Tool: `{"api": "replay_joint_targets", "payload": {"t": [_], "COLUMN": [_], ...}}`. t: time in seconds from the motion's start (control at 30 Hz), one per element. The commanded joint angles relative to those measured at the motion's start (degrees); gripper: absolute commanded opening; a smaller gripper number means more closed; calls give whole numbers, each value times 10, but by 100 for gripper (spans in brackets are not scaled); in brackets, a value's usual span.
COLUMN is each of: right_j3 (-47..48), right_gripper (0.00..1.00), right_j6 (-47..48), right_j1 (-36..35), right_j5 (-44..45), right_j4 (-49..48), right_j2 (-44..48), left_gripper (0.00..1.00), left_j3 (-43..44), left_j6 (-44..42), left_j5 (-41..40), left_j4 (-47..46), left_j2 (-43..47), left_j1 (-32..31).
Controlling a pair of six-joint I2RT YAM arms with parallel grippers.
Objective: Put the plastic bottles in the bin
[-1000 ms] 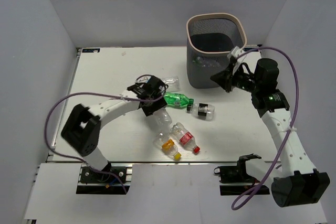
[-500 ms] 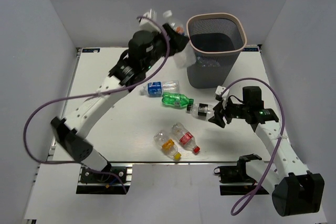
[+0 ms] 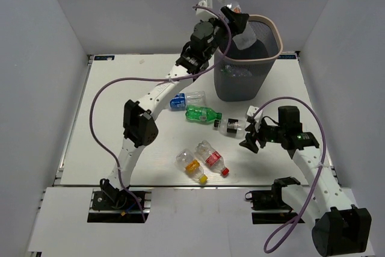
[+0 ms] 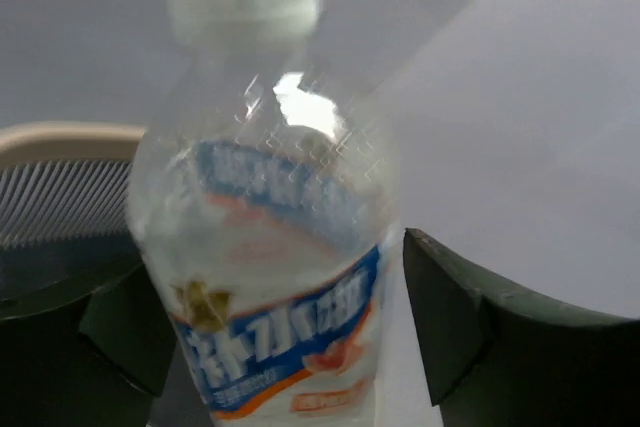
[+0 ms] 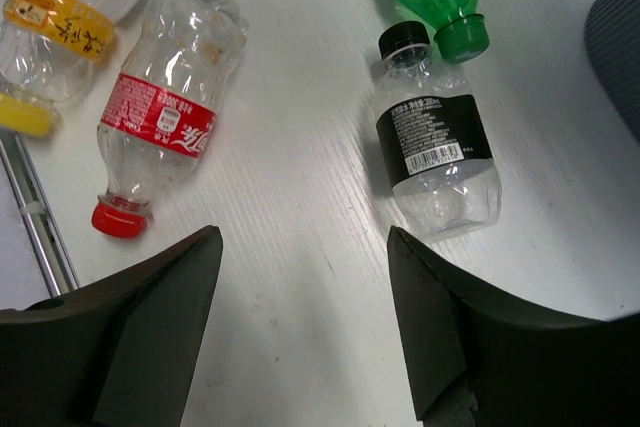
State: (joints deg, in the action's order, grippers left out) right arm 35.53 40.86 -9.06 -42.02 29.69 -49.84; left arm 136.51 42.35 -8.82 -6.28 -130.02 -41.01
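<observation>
The white-blue bottle (image 4: 270,247), presumably light and crushable, is being released by the left tool (image 3: 233,21) above the bin (image 3: 277,34), upper centre, while the spread right tool (image 5: 300,247) is being held near the black-label bottle (image 5: 435,147).

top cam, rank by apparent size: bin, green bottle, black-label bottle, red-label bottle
1. bin, far the largest.
2. green bottle and red-label bottle: look about alike, not ranked.
3. black-label bottle, slightly shorter.
</observation>
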Motion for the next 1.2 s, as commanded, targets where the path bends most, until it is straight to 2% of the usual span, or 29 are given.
{"api": "replay_joint_targets", "payload": {"t": [0.0, 0.03, 0.13, 0.2, 0.27, 0.3, 0.37, 0.4, 0.53, 0.63, 0.77, 0.83, 0.9, 1.0, 1.17], "right_j3": [-18, -20, -29, -40, -52, -53, -37, -29, 35, 87, 139, 145, 149, 161, 193], "right_gripper": [73, 76, 81, 83, 83, 83, 83, 84, 84, 84, 84, 84, 84, 84, 88], "right_j6": [-13, -28, -30, -1, 22, 64, 111, 126, 148, 161, 174, 172, 172, 142, -9], "right_j1": [0, 0, 0, -2, -3, -3, -3, -3, -10, -16, -25, -29, -32, -32, -33], "right_j5": [-3, 3, -3, -9, -17, -19, -21, -23, 17, 36, 40, 52, 58, 54, 48], "right_j4": [-26, -34, -53, -82, -115, -129, -140, -140, -176, -174, -150, -160, -159, -140, -83], "right_j2": [22, 30, 41, 35, 21, -17, -73, -115, -223, -283, -337, -352, -351, -351, -342], "left_gripper": [96, 100, 100, 100, 100, 100, 100, 100, 100, 100, 100, 100, 100, 100, 100], "left_j3": [35, 35, 29, 29, 34, 34, -28, -107, -318, -460, -646, -691, -742, -792, -800], "left_j6": [-8, -21, -31, -61, -121, -140, -170, -180, -185, -161, -90, -58, -14, 6, 12], "left_j5": [-45, -53, -61, -56, -56, -62, -86, -86, -136, -157, -133, -111, -92, -48, -29], "left_j4": [-1, 7, 14, 14, 55, 79, 178, 207, 366, 433, 426, 426, 431, 423, 429], "left_j2": [6, 6, 11, 31, 54, 90, 144, 210, 364, 459, 552, 604, 624, 638, 625], "left_j1": [-7, -7, 6, 6, 6, 6, 6, 6, 11, 16, 16, 16, 11, 5, 5]}}
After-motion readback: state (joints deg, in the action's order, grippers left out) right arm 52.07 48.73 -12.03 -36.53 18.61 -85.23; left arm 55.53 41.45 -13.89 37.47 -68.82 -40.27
